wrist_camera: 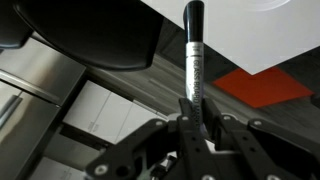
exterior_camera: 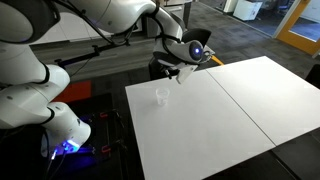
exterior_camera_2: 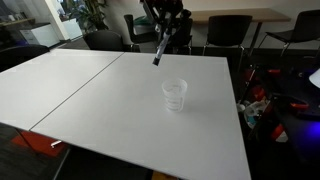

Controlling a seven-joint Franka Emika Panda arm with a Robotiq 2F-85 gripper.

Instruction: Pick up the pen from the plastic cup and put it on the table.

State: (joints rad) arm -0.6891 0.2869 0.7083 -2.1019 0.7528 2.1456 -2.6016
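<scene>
The gripper (wrist_camera: 195,112) is clenched on the pen (wrist_camera: 193,55). In the wrist view the jaws pinch the barrel near one end, and most of the white shaft sticks out beyond them. That grip looks deliberate to me, because a long free length is easier to lay flat.

In an exterior view the pen (exterior_camera_2: 158,50) hangs tilted in the air under the gripper (exterior_camera_2: 165,25), up by the far edge of the table (exterior_camera_2: 90,90), touching nothing. The plastic cup (exterior_camera_2: 175,95) stands upright and apart from it, and looks empty. In both exterior views the cup (exterior_camera: 161,96) sits near the robot's side of the white table (exterior_camera: 240,110), with the gripper (exterior_camera: 184,68) raised beyond it.

So the pick looks done and the placing is what remains. I'd say the arm carries the pen high and wide to avoid nudging that light cup. Next it needs to come down onto bare tabletop and let go close to the surface, or the round barrel may roll.
</scene>
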